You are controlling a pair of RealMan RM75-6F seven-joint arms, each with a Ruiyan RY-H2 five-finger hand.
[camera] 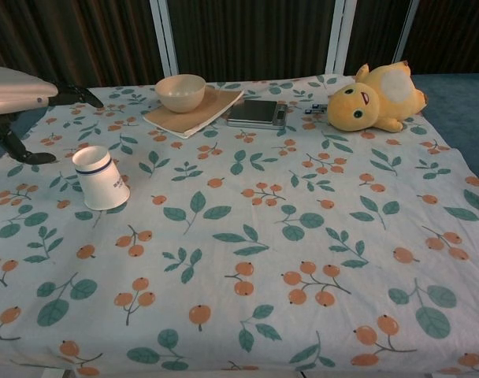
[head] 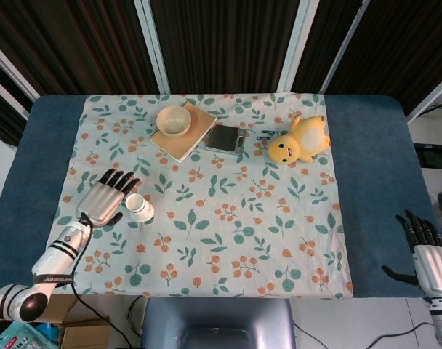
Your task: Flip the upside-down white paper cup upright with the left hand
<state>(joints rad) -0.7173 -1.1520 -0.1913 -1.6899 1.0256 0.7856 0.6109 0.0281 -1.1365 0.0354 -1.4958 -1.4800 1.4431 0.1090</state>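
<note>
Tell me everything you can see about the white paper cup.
The white paper cup stands upside down on the floral tablecloth, wide mouth down and closed base up. A dark blue band rings it just below the base, with small dark print on its side. It looks like plain, undented paper and sits on the cloth's left part. The left hand hovers open just beside it; no contact with it shows in either view.

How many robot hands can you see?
2. The left hand hovers open beside the upside-down white paper cup. The right hand waits at the table's near right edge, off the floral cloth.
</note>
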